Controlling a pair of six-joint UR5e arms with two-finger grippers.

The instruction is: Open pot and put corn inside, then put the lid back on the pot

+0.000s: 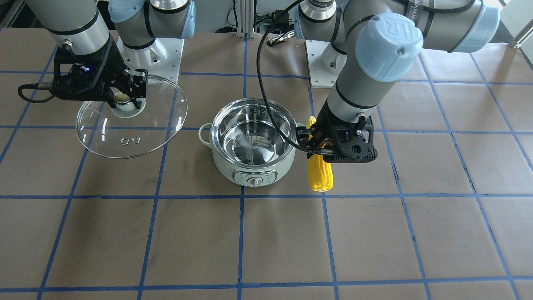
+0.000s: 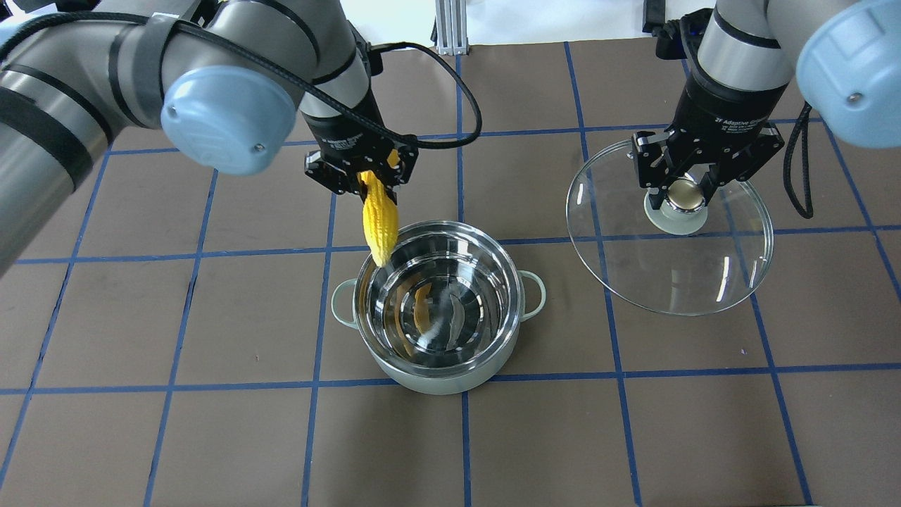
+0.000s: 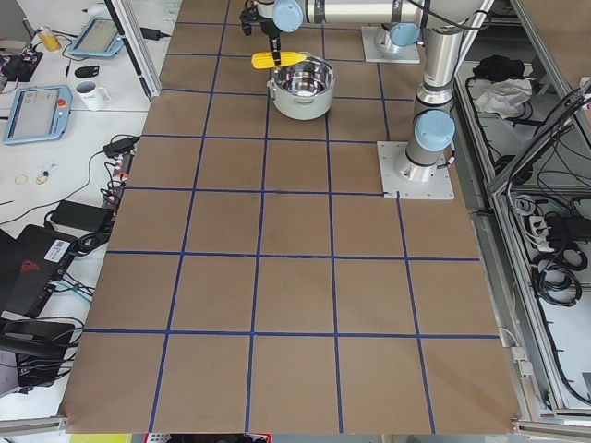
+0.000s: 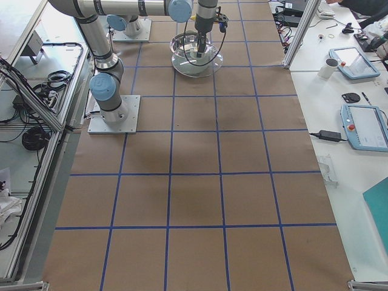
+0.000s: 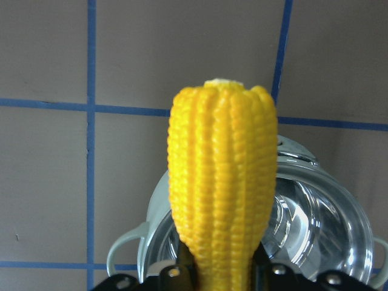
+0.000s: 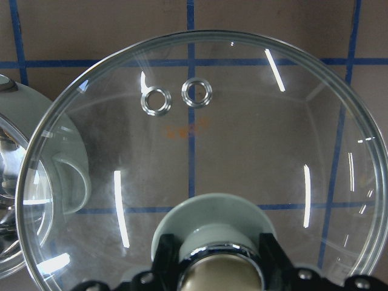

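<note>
The left gripper [image 2: 360, 174] clamps the corn [image 2: 377, 224] near its tapered end, and we see the blunt end jutting out and down toward the pot [image 2: 440, 384]. The cob hangs at the rim on the robot's left side; whether it is over the opening or just outside is hard to judge. The pot stands open, its steel interior mirroring the yellow cob. To its right, the right gripper [image 2: 685, 198] is closed on the knob [image 6: 221, 270] of the lid [image 2: 669, 276], which it holds tilted.
</note>
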